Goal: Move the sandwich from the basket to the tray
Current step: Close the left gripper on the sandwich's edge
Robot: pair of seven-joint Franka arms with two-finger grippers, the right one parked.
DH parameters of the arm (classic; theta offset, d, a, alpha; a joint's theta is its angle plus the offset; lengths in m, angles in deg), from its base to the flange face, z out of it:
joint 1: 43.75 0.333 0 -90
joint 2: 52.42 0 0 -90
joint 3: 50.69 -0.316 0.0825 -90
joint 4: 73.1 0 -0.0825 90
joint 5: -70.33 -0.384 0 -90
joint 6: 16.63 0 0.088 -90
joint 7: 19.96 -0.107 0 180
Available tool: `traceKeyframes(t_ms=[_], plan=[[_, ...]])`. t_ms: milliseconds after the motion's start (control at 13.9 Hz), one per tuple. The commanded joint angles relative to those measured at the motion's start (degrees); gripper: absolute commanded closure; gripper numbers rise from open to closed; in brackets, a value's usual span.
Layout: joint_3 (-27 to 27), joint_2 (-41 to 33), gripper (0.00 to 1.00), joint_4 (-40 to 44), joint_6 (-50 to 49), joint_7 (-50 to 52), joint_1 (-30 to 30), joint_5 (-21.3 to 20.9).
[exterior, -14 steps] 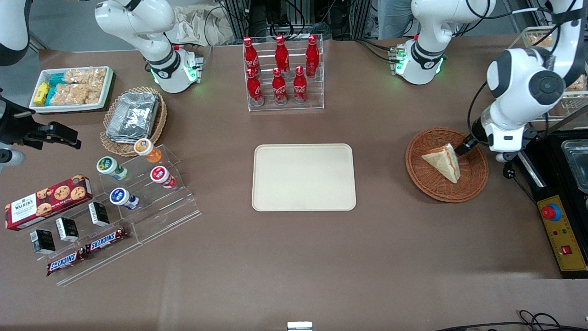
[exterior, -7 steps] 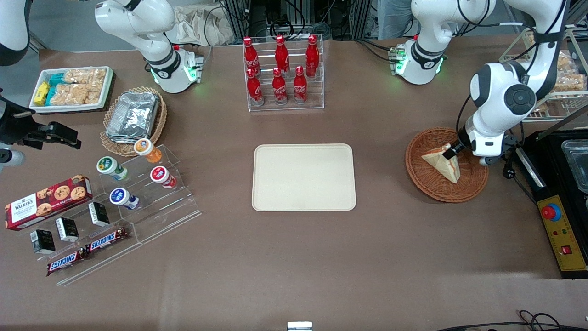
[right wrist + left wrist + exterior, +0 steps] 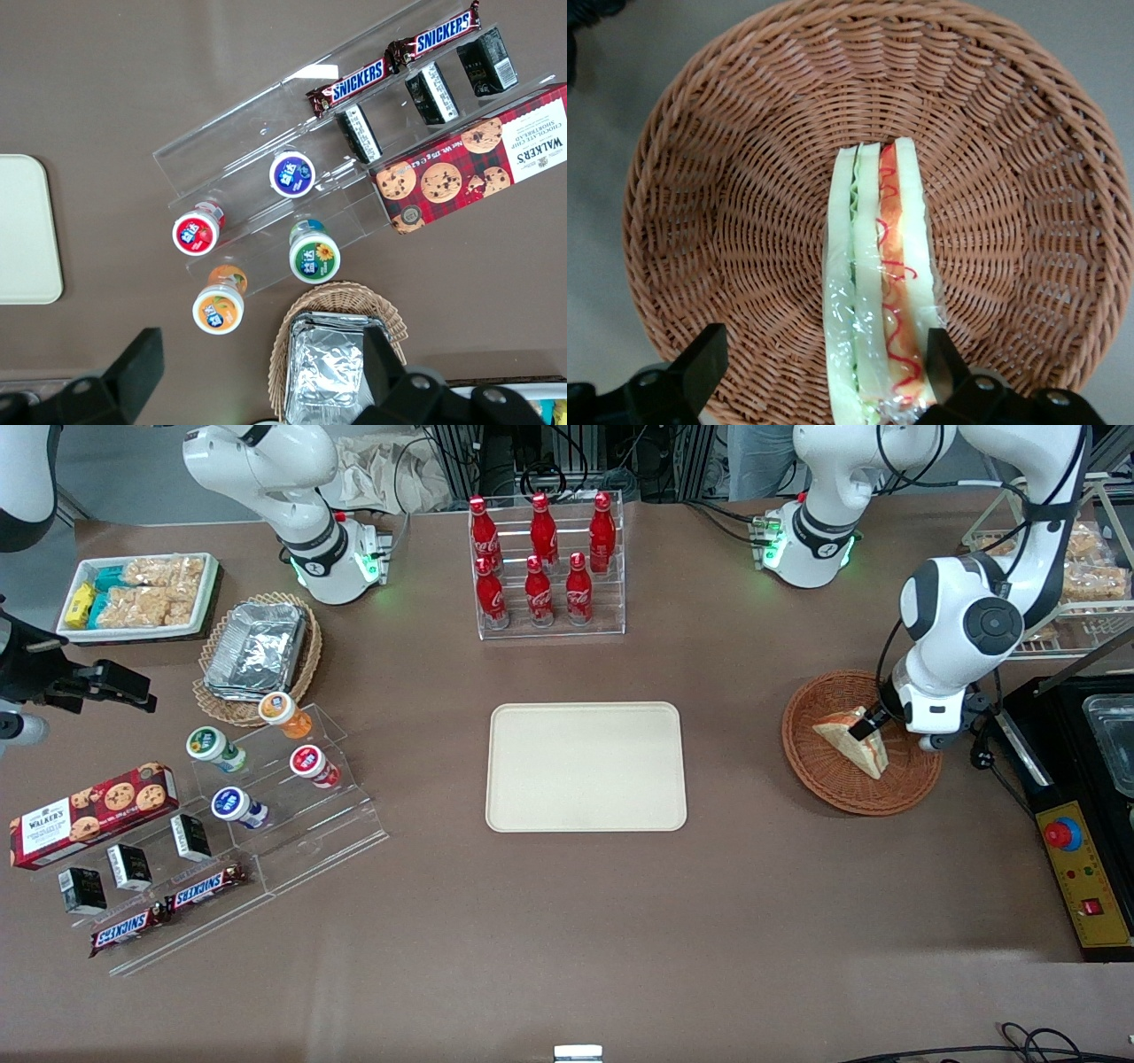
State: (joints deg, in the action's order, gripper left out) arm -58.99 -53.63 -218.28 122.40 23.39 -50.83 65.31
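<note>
The sandwich point(image 3: 852, 746), a plastic-wrapped white wedge with a red and green filling stripe, lies in the reddish-brown wicker basket point(image 3: 819, 775) toward the working arm's end of the table. My left gripper point(image 3: 864, 727) is above the basket, open, at the sandwich's end farther from the front camera. In the left wrist view the sandwich point(image 3: 877, 266) lies between the two black fingers point(image 3: 707, 354) over the basket weave point(image 3: 726, 186). One finger shows in front of the wrapper, the other stands well apart. The cream tray point(image 3: 586, 767) lies empty mid-table.
A clear rack of red cola bottles point(image 3: 542, 567) stands farther from the front camera than the tray. A black appliance with a yellow control box point(image 3: 1084, 872) sits beside the basket at the table's end. A wire rack of snacks point(image 3: 1090, 584) stands above it.
The left arm has come down. Its gripper moved down toward the end of the sandwich. The sandwich has not moved.
</note>
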Motion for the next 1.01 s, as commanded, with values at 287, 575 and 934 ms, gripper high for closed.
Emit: traceKeyframes(t_ms=[287,575,934], plan=[[0.2,-12.2,0.00,0.2,-10.7,0.3,-0.1,0.2],[0.2,-4.0,0.00,-0.4,-1.4,0.4,-0.4,0.2],[0.3,3.1,0.00,-0.7,6.8,1.1,-0.5,1.5]])
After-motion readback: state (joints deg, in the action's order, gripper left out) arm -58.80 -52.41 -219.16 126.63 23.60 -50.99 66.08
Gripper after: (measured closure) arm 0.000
